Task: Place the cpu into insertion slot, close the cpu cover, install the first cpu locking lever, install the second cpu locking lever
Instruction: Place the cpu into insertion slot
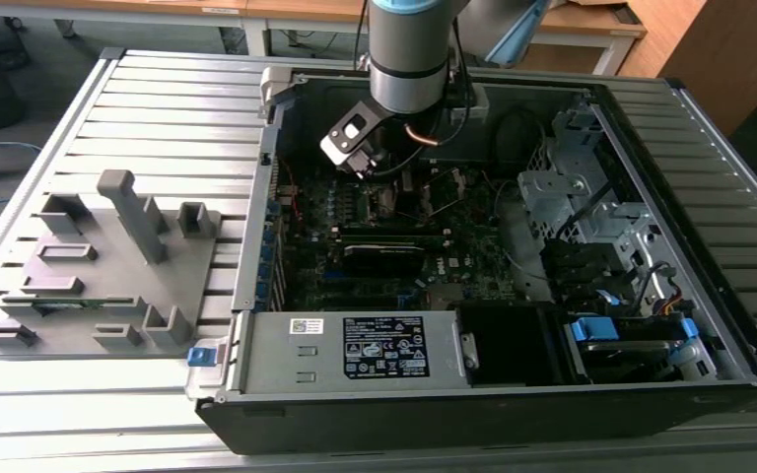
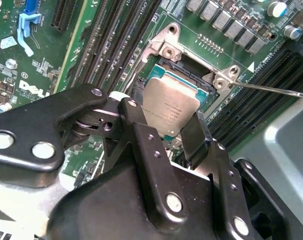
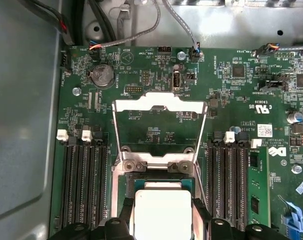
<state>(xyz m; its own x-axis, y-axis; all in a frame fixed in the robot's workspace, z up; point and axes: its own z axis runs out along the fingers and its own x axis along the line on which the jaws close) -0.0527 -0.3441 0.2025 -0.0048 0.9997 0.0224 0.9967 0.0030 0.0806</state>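
Two black fingers (image 2: 136, 131) of the gripper (image 2: 165, 122) clamp the flat silver-grey square cpu (image 2: 169, 102) over the black, silver-rimmed square insertion slot (image 2: 190, 75); seating well likely demands levelling it square with that slot.

The exterior view looks down from high and well back on the open computer case (image 1: 352, 409). Both wrist views ride close behind the fingers (image 2: 141, 142), facing past them onto the motherboard (image 3: 231, 90); they share the cpu (image 2: 170, 107) (image 3: 163, 212) between the fingertips.
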